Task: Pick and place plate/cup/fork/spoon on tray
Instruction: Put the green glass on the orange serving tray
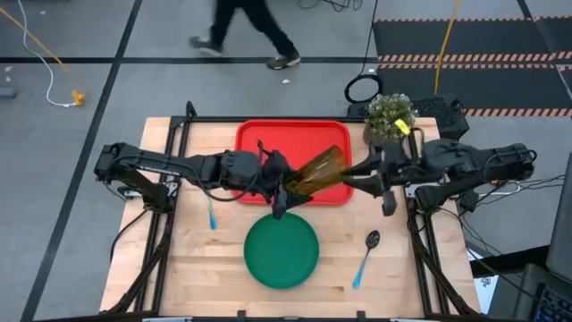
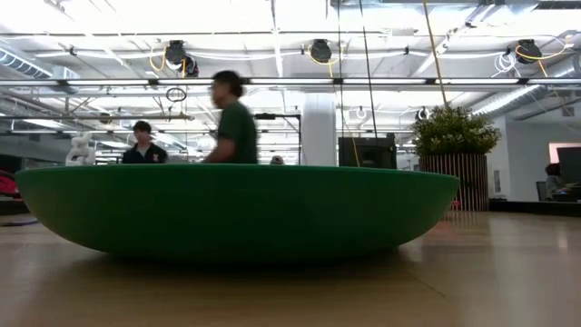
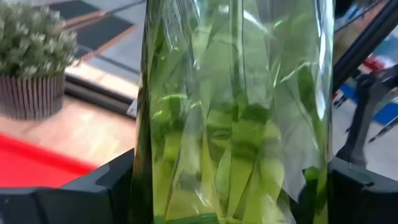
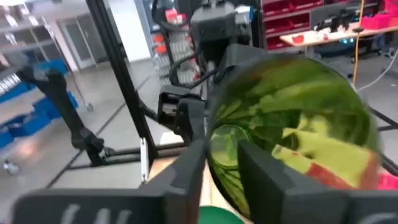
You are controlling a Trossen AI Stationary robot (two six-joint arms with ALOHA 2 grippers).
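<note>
The olive translucent cup (image 1: pixel 320 168) hangs roughly level over the near right part of the red tray (image 1: pixel 268 139), its base toward my left gripper (image 1: pixel 284 186) and its mouth toward my right gripper (image 1: pixel 350 172). My left gripper is shut on the cup (image 3: pixel 236 93). My right gripper (image 4: pixel 221 168) is open, one finger inside the cup's mouth (image 4: pixel 286 130) and one outside. The green plate (image 1: pixel 281 250) rests on its underside on the table near the front. The fork (image 1: pixel 212 216) lies to its left and the spoon (image 1: pixel 366 255) to its right. My left gripper pinches the cup's side walls near its base end (image 3: pixel 155 186) between its two fingers (image 3: pixel 99 190). The fingers come level from the table's left and lie along the cup. The cup is lifted clear above the tray and sticks out ahead of the fingers toward the right arm. My right gripper stands astride the cup's rim (image 4: pixel 210 149); I cannot tell whether either finger touches it.
A potted plant (image 1: pixel 391 116) stands at the tray's far right corner. The plate (image 2: pixel 236 213) fills the low view. People show in the room behind the table, and one walks past the table's far side (image 1: pixel 246 31). Bare wood lies around the plate.
</note>
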